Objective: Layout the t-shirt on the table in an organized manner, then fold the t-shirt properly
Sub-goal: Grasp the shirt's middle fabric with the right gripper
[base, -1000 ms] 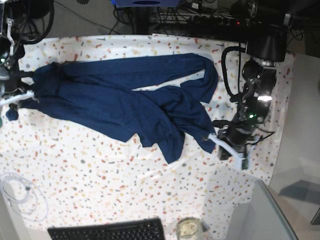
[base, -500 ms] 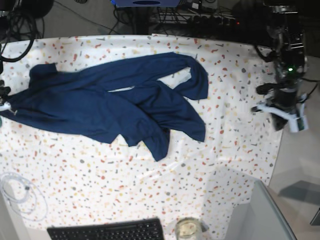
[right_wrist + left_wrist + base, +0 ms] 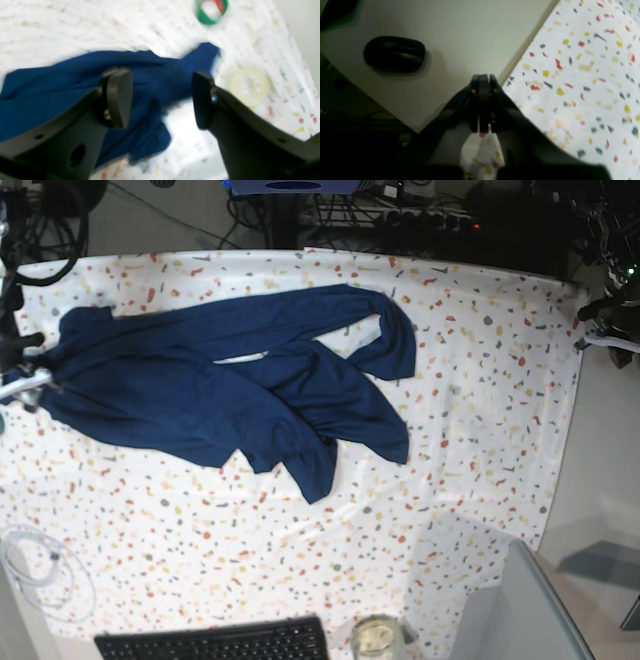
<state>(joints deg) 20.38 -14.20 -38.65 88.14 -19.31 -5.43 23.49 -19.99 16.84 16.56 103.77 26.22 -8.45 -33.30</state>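
The dark navy t-shirt (image 3: 230, 385) lies crumpled and twisted across the back left half of the speckled table (image 3: 480, 400), one end trailing toward the middle. At the shirt's left edge, my right gripper (image 3: 22, 380) stands open. In the right wrist view its fingers (image 3: 117, 97) stand apart with nothing clamped between them (image 3: 160, 100), and the t-shirt (image 3: 50, 82) lies below. My left gripper (image 3: 600, 335) hangs at the table's far right edge, well away from the shirt. In the left wrist view the left gripper (image 3: 483, 80) is shut and empty over the table (image 3: 582, 75) border.
A black keyboard (image 3: 215, 642) and a glass jar (image 3: 377, 638) sit at the front edge, a coiled white cable (image 3: 35, 565) at the front left. A grey panel (image 3: 520, 610) stands front right. A black oval object (image 3: 394, 53) lies on the grey surface beside the table.
My right gripper has opened and let go of the shirt's left edge. My left arm swung from the shirt's front end out to the table's far right edge. The shirt was dragged left.
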